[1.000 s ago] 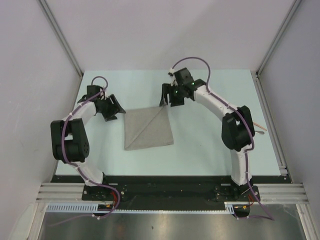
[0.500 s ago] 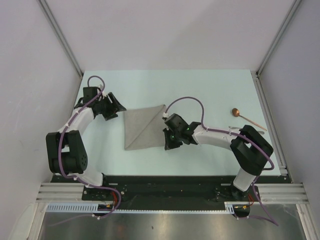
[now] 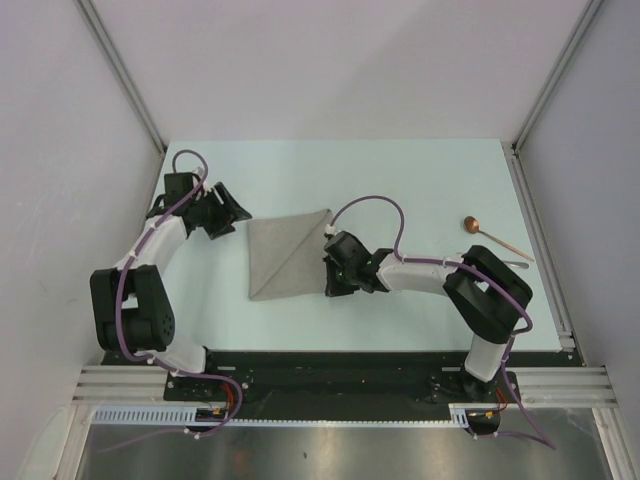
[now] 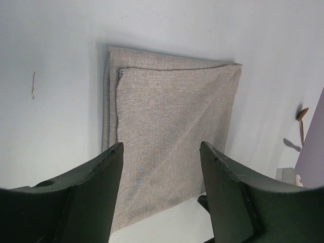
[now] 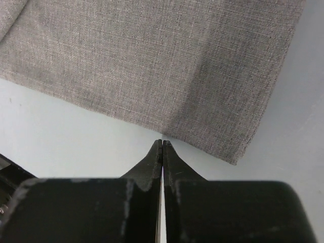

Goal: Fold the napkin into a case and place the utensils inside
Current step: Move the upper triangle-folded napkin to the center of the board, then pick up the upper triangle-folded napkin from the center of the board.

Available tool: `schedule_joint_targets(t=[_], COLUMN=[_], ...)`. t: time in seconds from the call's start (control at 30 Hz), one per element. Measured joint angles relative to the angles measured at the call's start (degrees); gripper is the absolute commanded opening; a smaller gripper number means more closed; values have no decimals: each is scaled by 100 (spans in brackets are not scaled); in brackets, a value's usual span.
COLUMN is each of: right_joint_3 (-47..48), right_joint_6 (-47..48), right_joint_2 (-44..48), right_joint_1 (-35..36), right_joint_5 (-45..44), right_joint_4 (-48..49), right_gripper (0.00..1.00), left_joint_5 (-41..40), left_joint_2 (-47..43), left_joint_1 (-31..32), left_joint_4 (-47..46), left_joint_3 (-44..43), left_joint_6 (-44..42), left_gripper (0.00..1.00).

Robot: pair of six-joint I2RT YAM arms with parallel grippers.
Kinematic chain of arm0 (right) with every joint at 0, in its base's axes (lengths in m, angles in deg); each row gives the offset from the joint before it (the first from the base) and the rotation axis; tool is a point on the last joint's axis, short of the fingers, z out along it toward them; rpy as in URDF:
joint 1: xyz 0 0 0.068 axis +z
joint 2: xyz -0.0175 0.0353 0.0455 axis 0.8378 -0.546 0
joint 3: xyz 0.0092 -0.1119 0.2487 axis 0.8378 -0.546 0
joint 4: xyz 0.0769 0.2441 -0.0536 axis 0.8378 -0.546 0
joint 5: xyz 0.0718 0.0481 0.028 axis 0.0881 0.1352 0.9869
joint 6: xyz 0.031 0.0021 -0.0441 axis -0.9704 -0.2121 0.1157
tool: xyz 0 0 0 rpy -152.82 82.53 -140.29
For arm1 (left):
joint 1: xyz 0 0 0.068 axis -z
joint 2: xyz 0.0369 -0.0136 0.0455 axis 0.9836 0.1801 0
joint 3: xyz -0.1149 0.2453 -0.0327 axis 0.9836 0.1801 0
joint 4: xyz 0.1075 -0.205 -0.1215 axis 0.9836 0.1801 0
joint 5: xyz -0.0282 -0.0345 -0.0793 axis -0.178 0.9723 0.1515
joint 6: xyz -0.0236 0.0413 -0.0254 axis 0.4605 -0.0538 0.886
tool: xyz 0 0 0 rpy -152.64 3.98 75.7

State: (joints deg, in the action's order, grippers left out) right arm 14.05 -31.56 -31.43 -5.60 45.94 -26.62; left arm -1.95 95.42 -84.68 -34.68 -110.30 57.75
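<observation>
The grey-beige napkin [image 3: 290, 255] lies flat as a folded square with a diagonal crease; a case is out of view. My left gripper [image 3: 228, 222] stands open just off its left side, and the cloth [image 4: 172, 111] shows between the spread fingers [image 4: 96, 192]. My right gripper [image 3: 330, 275] is shut on nothing. Its tips [image 5: 162, 143] sit on the table just short of the napkin's [image 5: 152, 61] front edge, near the front corner. The copper spoon [image 3: 470, 223] lies at the far right, apart from both grippers. A thin silvery piece [image 4: 291, 145] lies beside the spoon [image 4: 302, 114].
Grey walls close in the pale table [image 3: 400, 180] at the left, back and right. A metal rail [image 3: 540, 250] runs along the right edge, close to the utensils. My right arm's elbow [image 3: 490, 290] hangs over the table's front right.
My right arm has swung from the napkin's far corner down to its front edge and the gripper has shut. The spoon's bowl has come into view. My left gripper has barely shifted.
</observation>
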Motion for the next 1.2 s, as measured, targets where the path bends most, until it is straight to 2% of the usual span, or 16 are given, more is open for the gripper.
schedule_joint_targets(t=[0.2,0.43,0.67,0.73,0.8,0.83,0.9,0.93,1.03,1.2], right_joint_3=[-105,-275,-212,-205,-181,-166,-98,15,579,1882], right_joint_6=[-37,22,446,616,796,903,1086,1193,1362,1563], right_joint_2=[-39,-79,-216,-210,-166,-122,-22,13,13,-223], right_joint_1=[-90,-529,-1119,-1259,-1303,-1300,-1161,-1003,-407,393], right_joint_5=[-227,-251,-352,-387,-459,-535,-695,-765,-933,-916], right_joint_4=[127,693,1027,1019,898,752,374,85,-573,-1040], right_gripper=[0,0,0,0,8,21,31,42,54,57], left_joint_5=[-20,-17,-33,-85,-127,-125,-127,-127,-125,-122], left_joint_2=[-68,-52,197,306,413,476,605,675,942,1349], left_joint_1=[0,0,0,-2,-22,-42,-96,-120,-153,-162], left_joint_4=[4,-2,55,111,162,160,136,116,83,17], left_joint_3=[0,-2,-35,-37,-37,-35,-35,-35,-66,-103], left_joint_6=[96,258,304,304,315,334,361,369,398,385], left_gripper=[71,78,77,73,70,69,66,65,63,59])
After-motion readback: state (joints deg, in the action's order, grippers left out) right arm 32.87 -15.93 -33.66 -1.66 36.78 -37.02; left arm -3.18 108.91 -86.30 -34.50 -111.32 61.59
